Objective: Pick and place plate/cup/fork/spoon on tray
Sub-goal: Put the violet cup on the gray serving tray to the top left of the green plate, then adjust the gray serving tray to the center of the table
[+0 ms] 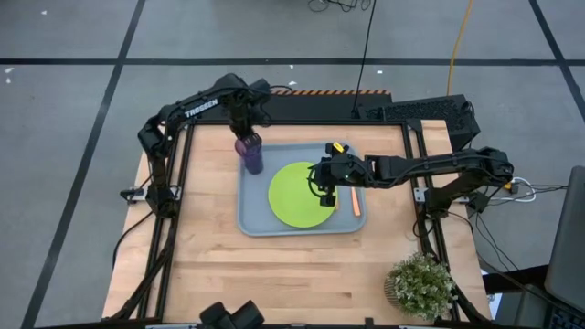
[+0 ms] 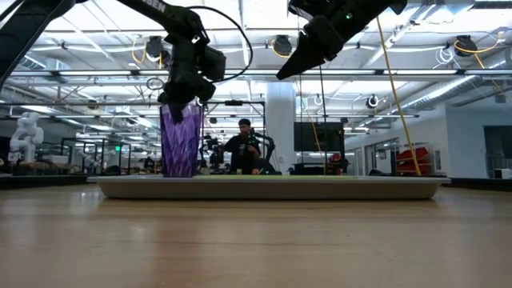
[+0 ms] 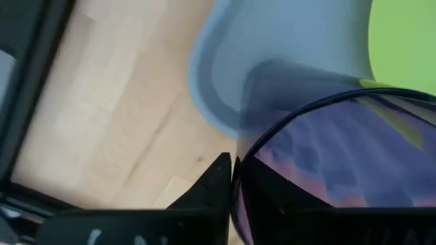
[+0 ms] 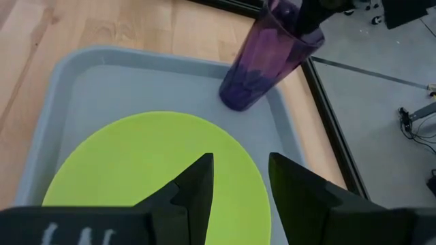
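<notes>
From above, found the tray (image 1: 245, 196) lying mid-bench (image 1: 274, 274) with the plate (image 1: 292, 196) flat inside it, about midway across. Spotted the cup (image 1: 252, 153) upright in the tray's far left corner, just beside the plate's edge. Placed the left claw (image 1: 245, 137) directly over the cup's mouth and the right claw (image 1: 322, 187) above the plate's right edge. Noted an orange-handled utensil (image 1: 355, 203) on the tray floor just right of the plate; could not tell fork from spoon. Read "TROSSEN" in white capitals along the left arm (image 1: 203, 110). Saw a potted plant (image 1: 420, 283) at the bench's near right corner. From bench height, saw the cup (image 2: 181, 140) standing on the tray (image 2: 264, 188) with the left claw (image 2: 180, 100) at its top, and the right claw (image 2: 292, 72) hanging well above the tray, touching nothing. Made out a person (image 2: 244, 148) seated in the room behind. Noticed white lettering on the left arm here too, but could not read it. Through the left wrist camera, met the cup's dark rim (image 3: 340, 163) right at the left claw (image 3: 235, 167), above a tray corner (image 3: 286, 41) and a slice of plate (image 3: 405, 41); could not tell whether gripping the rim or already loose of it. Through the right wrist camera, found the right claw (image 4: 238, 170) spread apart and empty over the plate (image 4: 136, 163), with the cup (image 4: 266, 61) beyond it in the tray's corner (image 4: 102, 75).
</notes>
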